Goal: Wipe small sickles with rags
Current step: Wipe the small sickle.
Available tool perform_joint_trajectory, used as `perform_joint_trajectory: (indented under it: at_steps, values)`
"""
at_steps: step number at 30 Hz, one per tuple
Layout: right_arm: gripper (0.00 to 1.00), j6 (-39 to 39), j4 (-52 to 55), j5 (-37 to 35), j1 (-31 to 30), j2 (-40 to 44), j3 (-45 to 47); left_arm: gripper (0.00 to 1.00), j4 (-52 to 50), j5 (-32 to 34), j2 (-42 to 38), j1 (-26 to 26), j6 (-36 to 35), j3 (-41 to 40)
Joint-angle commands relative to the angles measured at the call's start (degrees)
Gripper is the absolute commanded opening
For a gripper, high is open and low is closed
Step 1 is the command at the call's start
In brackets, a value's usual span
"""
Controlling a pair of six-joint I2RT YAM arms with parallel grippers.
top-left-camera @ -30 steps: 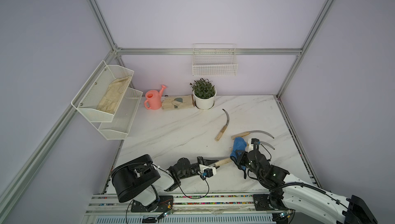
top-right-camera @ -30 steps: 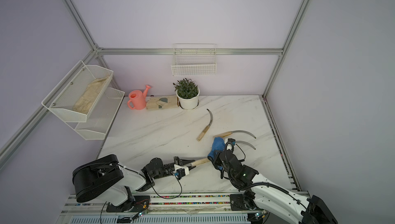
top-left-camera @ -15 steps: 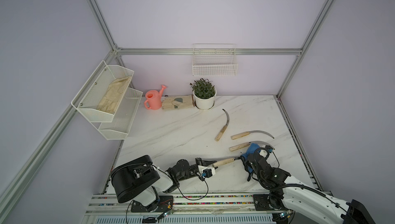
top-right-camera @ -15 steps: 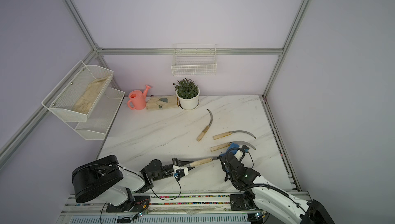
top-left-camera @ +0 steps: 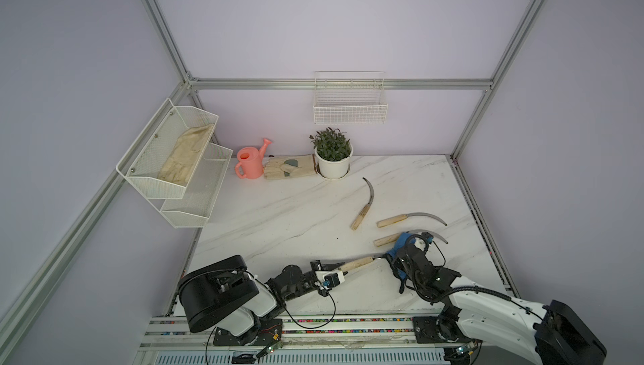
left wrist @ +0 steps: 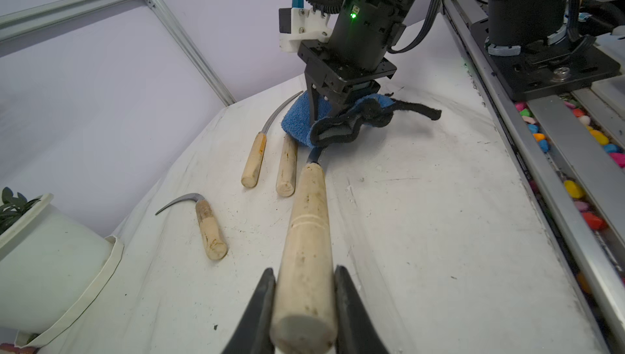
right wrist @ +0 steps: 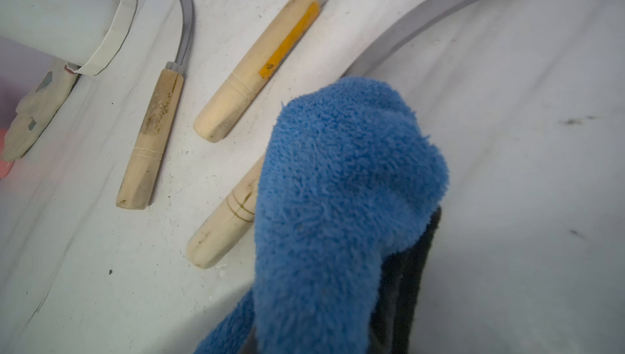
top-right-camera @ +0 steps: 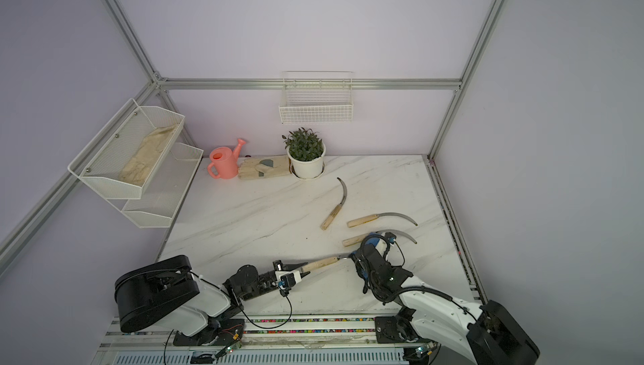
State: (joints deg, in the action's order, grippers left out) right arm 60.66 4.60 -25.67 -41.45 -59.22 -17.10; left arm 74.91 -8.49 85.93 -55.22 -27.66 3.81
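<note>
My left gripper (top-left-camera: 343, 266) (left wrist: 304, 271) is shut on the pale wooden handle of one small sickle (top-left-camera: 357, 262) (top-right-camera: 319, 264) (left wrist: 306, 220), held low over the table's front. Its blade runs into the blue rag (top-left-camera: 403, 240) (top-right-camera: 372, 241) (left wrist: 299, 119) (right wrist: 338, 200) and is hidden there. My right gripper (left wrist: 326, 112) is shut on that rag; in the right wrist view the rag hides the jaws. Three more sickles lie behind: one (top-left-camera: 364, 206) (right wrist: 152, 139) towards the pot, one (top-left-camera: 407, 218) (right wrist: 257, 65) further right, one (top-left-camera: 385, 240) (right wrist: 226, 224) partly under the rag.
A white plant pot (top-left-camera: 332, 168), beige gloves (top-left-camera: 289, 167) and a pink watering can (top-left-camera: 249, 166) line the back edge. A mesh shelf (top-left-camera: 174, 171) hangs at the left wall, a wire basket (top-left-camera: 350, 108) on the back wall. The arms' rail (left wrist: 558, 173) runs along the front.
My right gripper has slid the rag to the right along the held sickle's blade, uncovering the nearest lying sickle's handle. The left gripper and its sickle have barely moved.
</note>
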Motion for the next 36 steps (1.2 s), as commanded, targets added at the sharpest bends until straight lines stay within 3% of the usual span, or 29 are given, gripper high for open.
perform_joint_trajectory:
  at_steps: [1, 4, 9, 13, 19, 25, 30, 36]
  values:
    - [0.00, -4.85, -7.52, 5.50, -6.96, -5.71, -5.87, 0.00, 8.14, 7.05, -0.23, 0.38, -0.40, 0.31]
    - [0.00, -4.16, -4.82, 0.12, -12.68, -8.80, -10.01, 0.00, 8.30, 8.95, -0.88, 0.38, -0.28, 0.23]
    - [0.00, 0.37, -4.07, -1.00, -12.97, -10.34, -8.25, 0.00, 8.34, 9.28, -1.03, 0.33, -0.46, 0.49]
    - [0.00, 7.75, 3.08, -6.04, -10.87, -7.60, -4.49, 0.00, 8.41, 9.28, -1.18, 0.37, -0.41, 0.32]
    - [0.00, 9.82, 4.45, -0.91, -1.79, 1.21, 3.96, 0.00, 8.49, 8.40, -2.08, 0.30, 0.06, -0.12]
    - [0.00, 9.38, 9.81, -0.81, -1.31, 9.62, 5.56, 0.00, 8.60, 9.11, -2.37, 0.28, 0.29, -0.21]
    - [0.00, 12.59, 18.55, -4.92, -1.30, 13.18, 4.10, 0.00, 8.59, 9.63, -2.83, 0.31, 0.50, -0.36]
    - [0.00, 15.91, 21.57, -6.14, -1.29, 9.57, 2.27, 0.00, 8.67, 11.04, -2.83, 0.29, 0.47, -0.30]
